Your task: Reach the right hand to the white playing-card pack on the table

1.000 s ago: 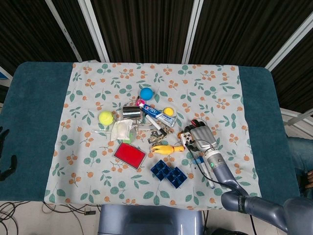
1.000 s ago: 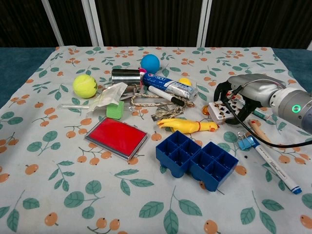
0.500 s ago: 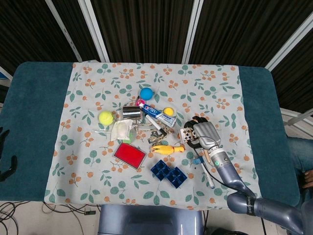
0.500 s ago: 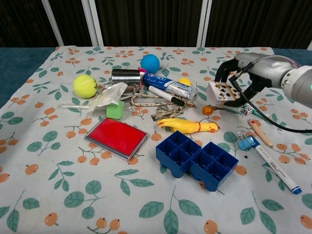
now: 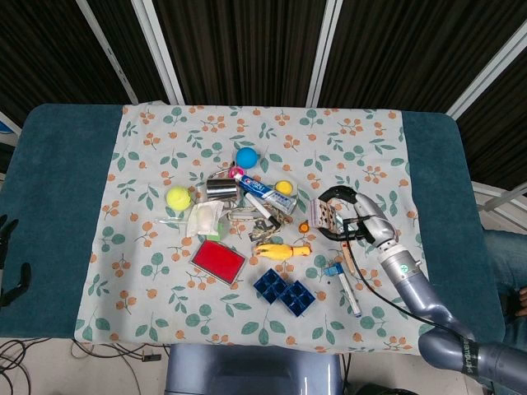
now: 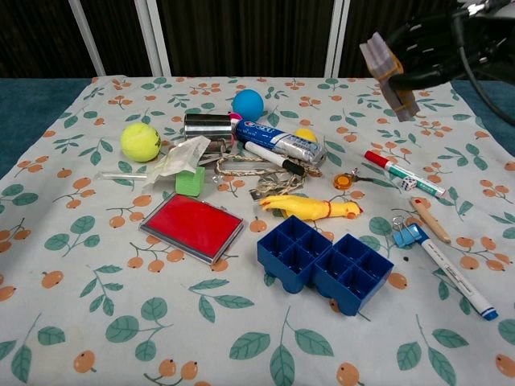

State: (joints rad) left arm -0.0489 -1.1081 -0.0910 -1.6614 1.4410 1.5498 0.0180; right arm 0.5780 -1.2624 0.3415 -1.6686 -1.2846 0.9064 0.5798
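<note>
The white playing-card pack (image 5: 324, 216) is off the table, gripped in my right hand (image 5: 362, 220). In the chest view the pack (image 6: 388, 68) hangs tilted, high above the right side of the cloth, with the dark fingers (image 6: 438, 36) wrapped around its far end at the top right corner. The hand's wrist and forearm run off toward the lower right in the head view. Only the dark fingers of my left hand (image 5: 8, 271) show at the far left edge, above the table's left end, apart and holding nothing.
Below the raised pack lie a red-capped marker (image 6: 402, 174), an orange key tag (image 6: 344, 181), a blue clip (image 6: 409, 234) and a white pen (image 6: 455, 277). A yellow rubber chicken (image 6: 310, 207), a blue tray (image 6: 326, 261) and a red box (image 6: 191, 227) sit nearer the middle.
The right hand has lifted the card pack off the cloth, up and to the right. The orange key tag and the marker beneath it are now uncovered. The left hand is still.
</note>
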